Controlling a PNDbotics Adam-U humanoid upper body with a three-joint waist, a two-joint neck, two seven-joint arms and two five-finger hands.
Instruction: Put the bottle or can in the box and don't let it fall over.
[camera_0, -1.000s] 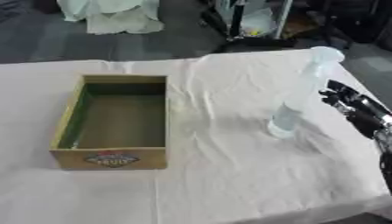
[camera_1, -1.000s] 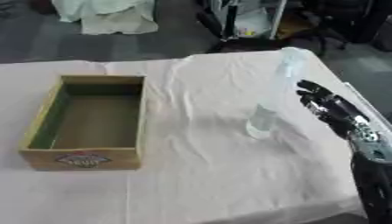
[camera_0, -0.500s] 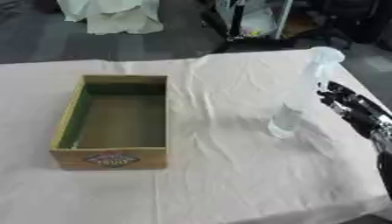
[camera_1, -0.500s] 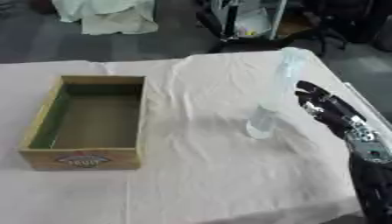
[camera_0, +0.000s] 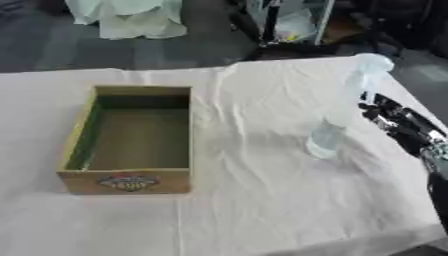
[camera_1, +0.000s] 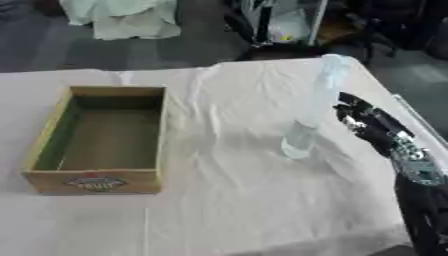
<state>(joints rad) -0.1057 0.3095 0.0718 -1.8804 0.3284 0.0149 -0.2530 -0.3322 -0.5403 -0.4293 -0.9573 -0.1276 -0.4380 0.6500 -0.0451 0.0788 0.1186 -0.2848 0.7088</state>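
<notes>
A tall clear plastic bottle (camera_1: 308, 115) stands upright on the white tablecloth, right of centre. An open cardboard box (camera_0: 133, 137) with a green inner wall and a printed label on its near side sits to the left, with nothing inside. My right hand (camera_1: 369, 125) reaches in from the right edge, fingers straight and pointing toward the bottle, just beside it with a small gap. The left hand shows in neither view.
The white cloth (camera_0: 245, 200) covers the table and is wrinkled between box and bottle. The table's right edge (camera_1: 418, 117) runs close behind my right arm. Past the far edge lie a pale bundle (camera_0: 131, 15) and dark equipment on the floor.
The right hand has crept slightly closer to the bottle. The bottle and the box have not moved.
</notes>
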